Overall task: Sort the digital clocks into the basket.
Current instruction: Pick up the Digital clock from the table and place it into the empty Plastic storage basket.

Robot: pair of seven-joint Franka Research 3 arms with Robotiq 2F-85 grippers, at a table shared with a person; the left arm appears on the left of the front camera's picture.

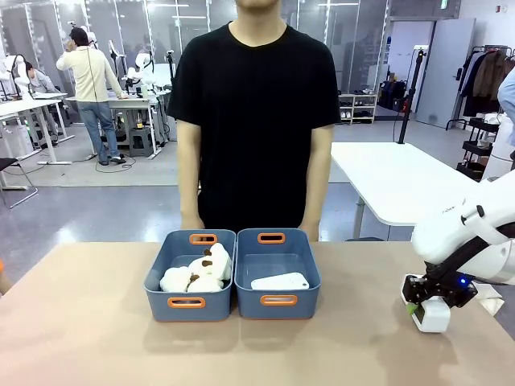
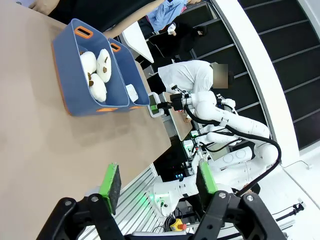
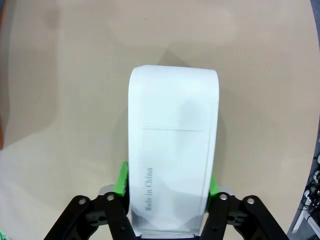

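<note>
The right tool has its green pads pressed against both long sides of a smooth white rounded-rectangular clock, whose long axis runs toward 12 o'clock from the fingers in the right wrist view, its plain back with small print facing the camera above the matte tan table. In the front view that tool sits at about 4 o'clock from the right-hand blue-grey plastic basket, well apart, where a second white clock lies flat, long axis pointing 3 o'clock. The left tool hangs half open, gripping nothing; the neighbouring basket holds lumpy plush toys.
</note>
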